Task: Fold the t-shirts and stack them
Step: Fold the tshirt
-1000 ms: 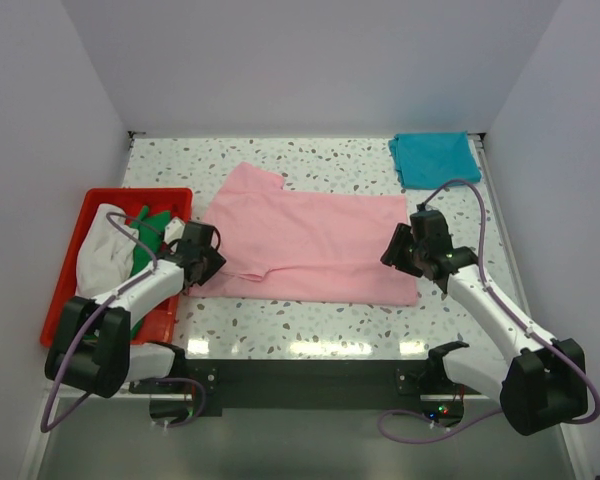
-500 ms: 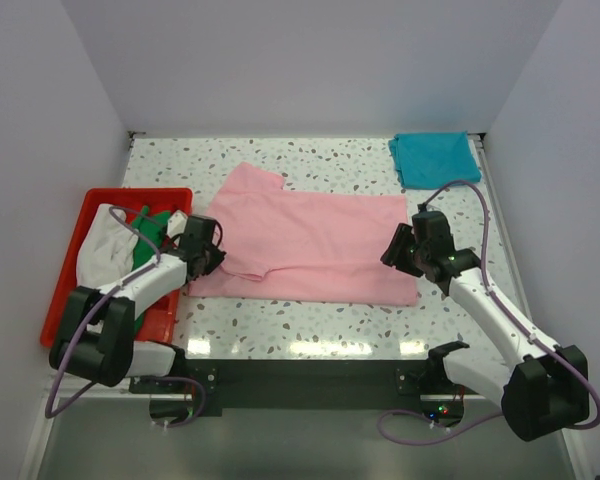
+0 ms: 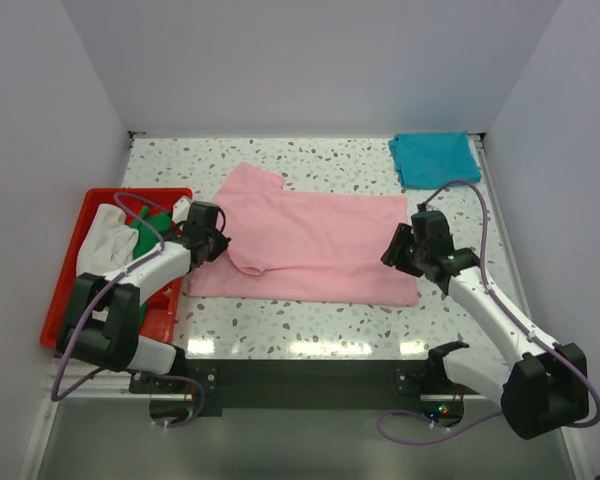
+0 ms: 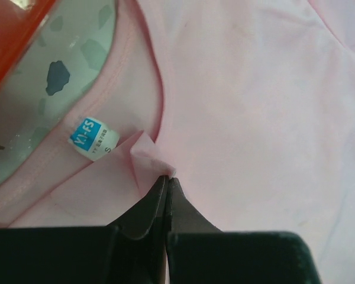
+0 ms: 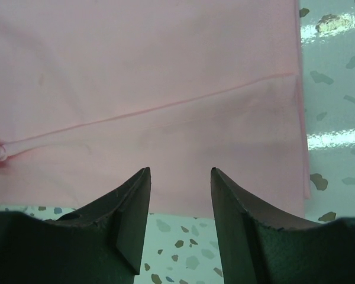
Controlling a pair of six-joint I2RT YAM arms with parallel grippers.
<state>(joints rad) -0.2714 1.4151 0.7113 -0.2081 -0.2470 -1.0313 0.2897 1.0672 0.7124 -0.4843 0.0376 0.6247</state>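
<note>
A light pink t-shirt (image 3: 310, 245) lies spread across the middle of the table. My left gripper (image 3: 218, 243) is at its left end, shut on a small pinch of pink cloth (image 4: 151, 157) beside the collar label (image 4: 94, 139). My right gripper (image 3: 392, 250) stands open over the shirt's right end, its fingers (image 5: 136, 195) hovering above the cloth (image 5: 165, 189) with nothing between them. A folded teal t-shirt (image 3: 435, 158) lies at the back right corner. A white t-shirt (image 3: 102, 245) and a green one (image 3: 145, 238) lie bunched in the red tray.
The red tray (image 3: 140, 192) sits at the table's left edge, close beside my left arm. Speckled tabletop (image 3: 310, 315) shows in front of the pink shirt and along the back. White walls enclose the table on three sides.
My left gripper has shut on the pink cloth near the collar and shifted back and to the right, drawing up a small fold. The right gripper has barely moved.
</note>
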